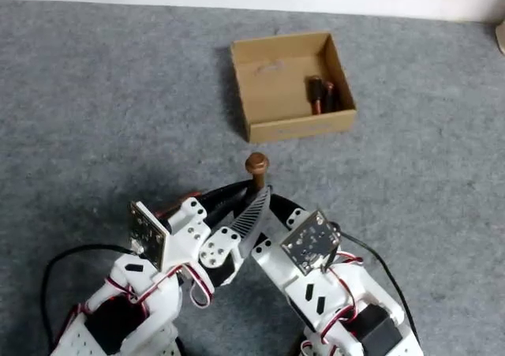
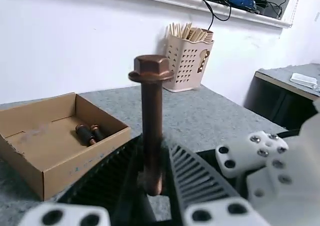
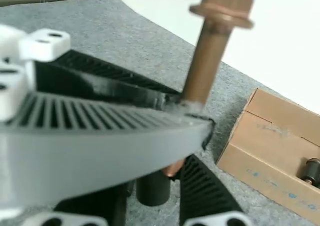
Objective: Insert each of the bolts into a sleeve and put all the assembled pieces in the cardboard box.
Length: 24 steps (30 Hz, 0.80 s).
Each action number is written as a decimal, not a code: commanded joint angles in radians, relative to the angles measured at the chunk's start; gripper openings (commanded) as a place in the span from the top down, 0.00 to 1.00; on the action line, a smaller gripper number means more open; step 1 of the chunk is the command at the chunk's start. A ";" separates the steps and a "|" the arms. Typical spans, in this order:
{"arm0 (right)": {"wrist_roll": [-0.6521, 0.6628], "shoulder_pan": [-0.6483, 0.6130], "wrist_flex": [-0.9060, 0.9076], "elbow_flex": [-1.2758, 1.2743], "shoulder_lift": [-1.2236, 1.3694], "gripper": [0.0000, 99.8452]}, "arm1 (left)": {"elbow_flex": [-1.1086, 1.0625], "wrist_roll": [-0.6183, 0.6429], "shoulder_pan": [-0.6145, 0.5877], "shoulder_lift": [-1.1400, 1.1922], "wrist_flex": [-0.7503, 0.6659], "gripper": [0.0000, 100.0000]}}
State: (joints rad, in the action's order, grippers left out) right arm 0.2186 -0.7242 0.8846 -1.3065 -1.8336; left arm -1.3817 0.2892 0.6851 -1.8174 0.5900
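Observation:
A copper bolt (image 1: 256, 166) (image 2: 151, 126) (image 3: 212, 55) stands upright just in front of the cardboard box (image 1: 300, 125), where both grippers meet. My left gripper (image 1: 251, 200) (image 2: 150, 186) is shut on the bolt's lower shank, head up. Right beside it, my right gripper (image 1: 268, 198) (image 3: 155, 196) is shut on a black sleeve (image 3: 152, 190) under the bolt's tip. A bit of copper shows just above the sleeve. The left arm's grey finger (image 3: 100, 136) hides the joint. Two assembled pieces (image 1: 319, 94) (image 2: 89, 132) lie in the box.
The box (image 2: 75, 171) (image 3: 265, 161) sits open on the grey felt table (image 1: 95, 119), which has free room to either side. In the left wrist view a beige basket (image 2: 189, 60) of wooden sticks stands on the table's far edge, by the white wall.

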 commanded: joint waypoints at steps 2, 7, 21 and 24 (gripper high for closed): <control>-0.008 0.004 -0.002 0.008 -0.005 0.99 | 0.044 0.029 -0.105 -0.012 -0.048 0.99; -0.009 0.004 -0.002 0.007 -0.005 0.99 | 0.093 0.172 -0.173 -0.012 -0.048 0.99; -0.037 0.021 -0.041 0.005 -0.005 0.99 | 0.062 0.175 -0.053 -0.008 -0.043 0.99; -0.041 0.070 -0.062 0.005 -0.005 0.99 | 0.059 0.173 -0.042 -0.007 -0.041 0.99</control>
State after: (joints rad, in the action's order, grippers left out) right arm 0.1864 -0.6981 0.8677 -1.3080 -1.8336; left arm -1.3525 0.4611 0.6222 -1.8174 0.5715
